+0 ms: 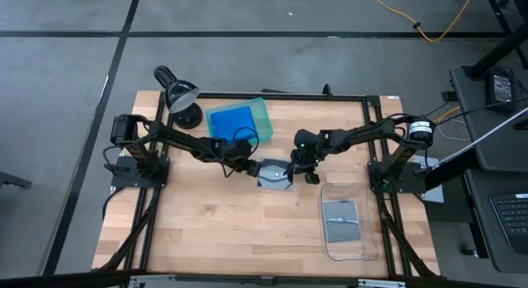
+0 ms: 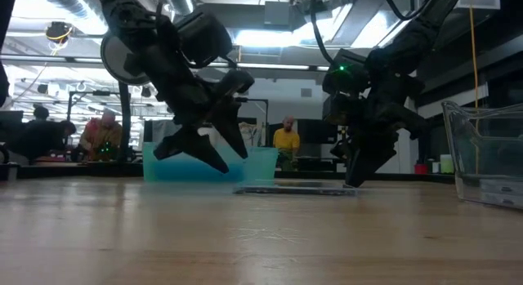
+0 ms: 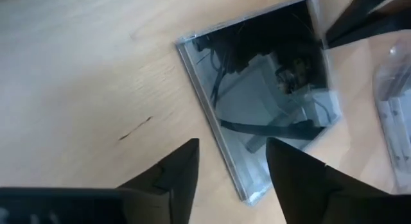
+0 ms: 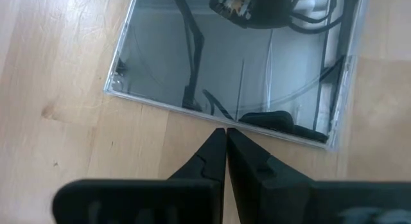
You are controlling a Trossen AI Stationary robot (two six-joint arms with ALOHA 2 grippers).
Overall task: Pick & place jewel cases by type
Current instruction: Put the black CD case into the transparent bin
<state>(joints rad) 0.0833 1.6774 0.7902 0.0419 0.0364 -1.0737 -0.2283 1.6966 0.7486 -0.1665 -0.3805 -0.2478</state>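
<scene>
Grey-clear jewel case (image 1: 275, 173) flat on table (image 1: 214, 230), frame centre, betw. grippers; L gripper (image 3: 231, 166) fingers apart, released, straddling its edge; R gripper (image 4: 226, 153) clenched, empty, just beside case.

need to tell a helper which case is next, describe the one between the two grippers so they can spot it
On the wooden table, look at the middle, between the green tray and the clear tray. The grey-clear square jewel case lies flat there, alone on bare wood; the other cases sit inside trays.

Jewel case (image 1: 275, 174) flat on the table (image 1: 214, 230) – between both arms' fingers – trays either side
</scene>
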